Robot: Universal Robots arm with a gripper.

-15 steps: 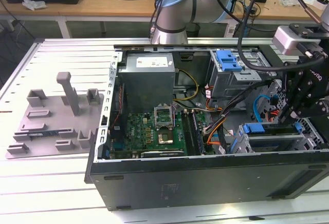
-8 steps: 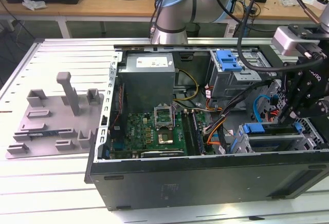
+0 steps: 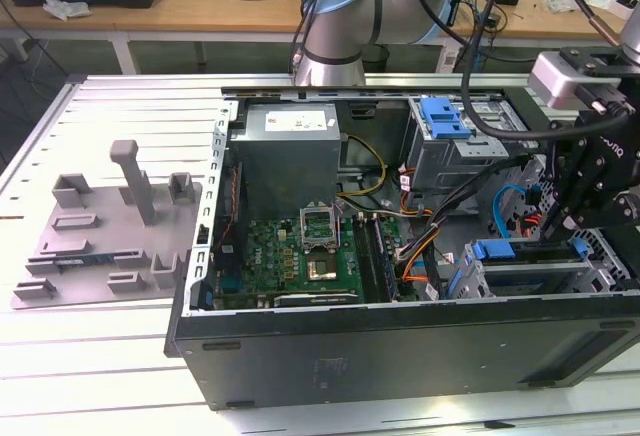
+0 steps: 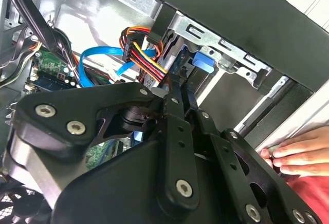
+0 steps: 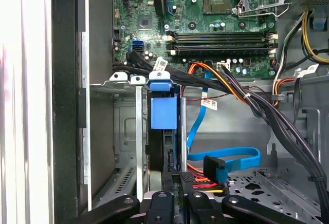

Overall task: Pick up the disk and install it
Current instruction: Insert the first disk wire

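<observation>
The gripper has its fingers clamped on the disk, which stands on edge in the drive cage by the computer case's front wall. It should be pushed straight along the slot (cables crowd close beside), while a person's hand rests by the table's edge.

matt black gripper, seemingly metal; glossy blue plastic bracket.

The disk stood on edge in the lower centre of the first wrist view, a thin dark slab seen edge-on with a blue plastic bracket and tab at its upper end, sitting in a slot of the metal drive cage. In the exterior view its blue bracket showed at lower right.
</observation>
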